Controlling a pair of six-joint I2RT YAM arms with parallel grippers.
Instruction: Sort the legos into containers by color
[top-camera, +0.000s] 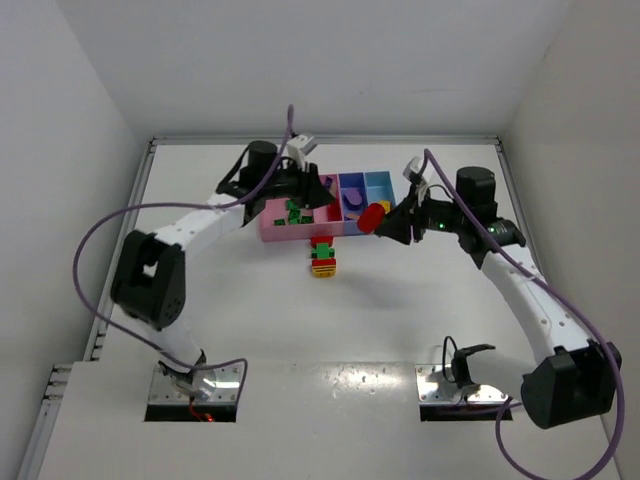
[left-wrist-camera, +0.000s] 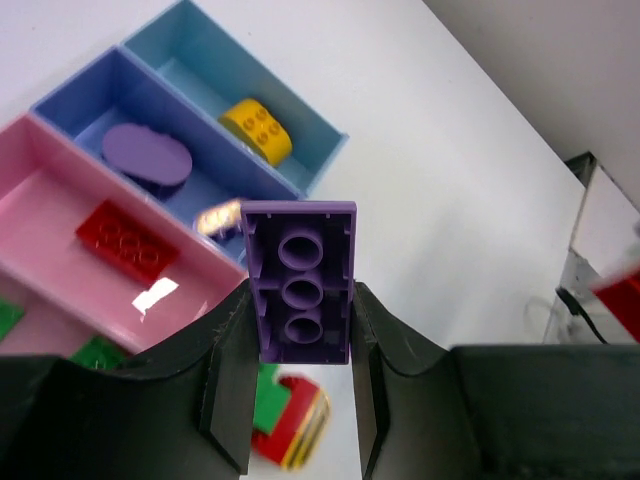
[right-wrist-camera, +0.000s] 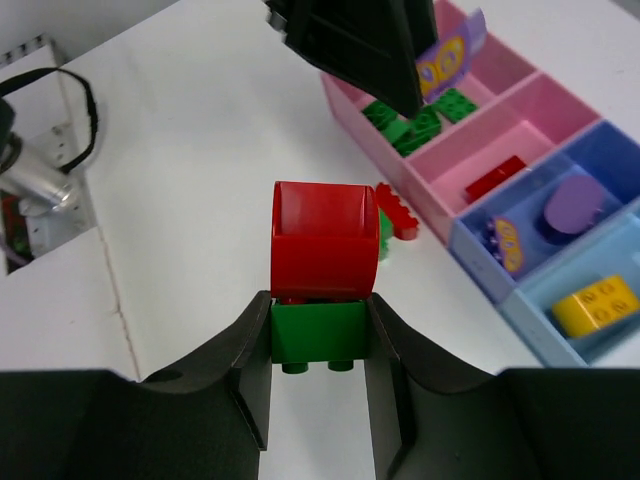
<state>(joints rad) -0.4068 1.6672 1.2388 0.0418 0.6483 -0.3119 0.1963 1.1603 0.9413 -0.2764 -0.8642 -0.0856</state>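
While the left fingers (left-wrist-camera: 232, 340) pinch a purple brick (left-wrist-camera: 300, 300) by its long sides, underside toward the wrist camera, the left arm hangs over the containers. Gap is narrow, set by the brick's width.

Right fingers (right-wrist-camera: 250, 350) are clamped on the green base of a red-on-green clump (right-wrist-camera: 322, 270), with the red piece sticking out past the tips. In the top view this clump sits just off the near right corner of the bin row, above the surface (top-camera: 200, 330).

Bins, joined in one row:
- wide pink bin (top-camera: 270, 232): green bricks (right-wrist-camera: 405, 125)
- narrow pink bin (left-wrist-camera: 50, 190): one red brick (left-wrist-camera: 128, 240)
- purple-blue bin (left-wrist-camera: 90, 100): purple oval piece (left-wrist-camera: 147, 158) plus a small shiny printed piece (left-wrist-camera: 218, 220)
- light blue bin (left-wrist-camera: 180, 60): one yellow brick (left-wrist-camera: 255, 128)

One mixed clump (top-camera: 322, 258) of red, green and yellow lies on the surface just in front of the pink bins, touching neither arm.
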